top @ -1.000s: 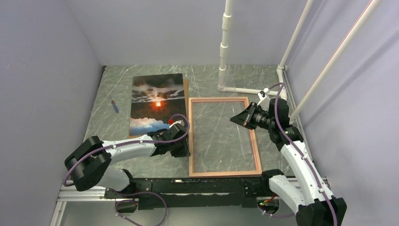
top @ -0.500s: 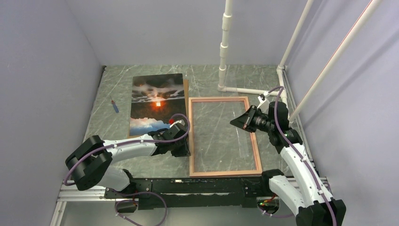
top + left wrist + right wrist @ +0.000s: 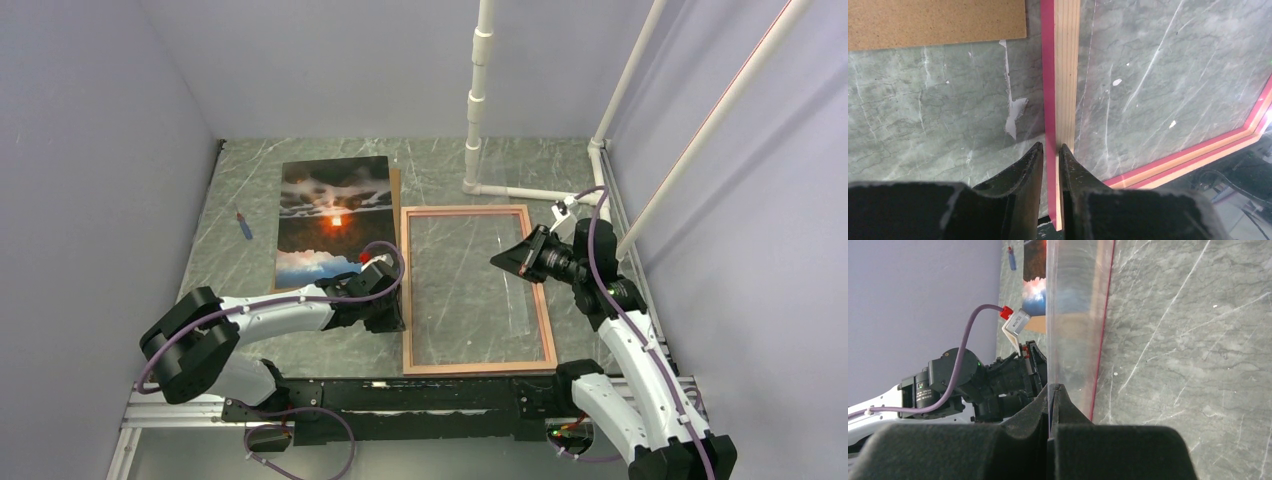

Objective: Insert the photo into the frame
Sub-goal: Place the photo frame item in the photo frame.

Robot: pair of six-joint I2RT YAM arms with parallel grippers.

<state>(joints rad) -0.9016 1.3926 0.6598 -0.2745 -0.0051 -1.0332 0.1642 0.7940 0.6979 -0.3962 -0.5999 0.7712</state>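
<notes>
The photo (image 3: 333,222) lies face up at the back left, on the brown backing board (image 3: 396,200). The pink-edged frame (image 3: 480,368) lies flat to its right. My left gripper (image 3: 396,318) is shut on the frame's left rail; the left wrist view shows its jaws (image 3: 1050,150) pinching the pink and wood rail (image 3: 1060,75). My right gripper (image 3: 498,261) is shut on the right edge of a clear sheet (image 3: 1073,315) and holds it tilted above the frame's inside. The photo's end (image 3: 1034,260) shows beyond it.
A blue pen (image 3: 243,225) lies left of the photo. White pipes (image 3: 478,100) stand at the back right and run along the right wall. The backing board (image 3: 933,20) ends just behind the left gripper. Walls close in on the left, back and right.
The right arm has hardly moved, with the clear sheet in its jaws. The left arm, frame and photo have not moved.
</notes>
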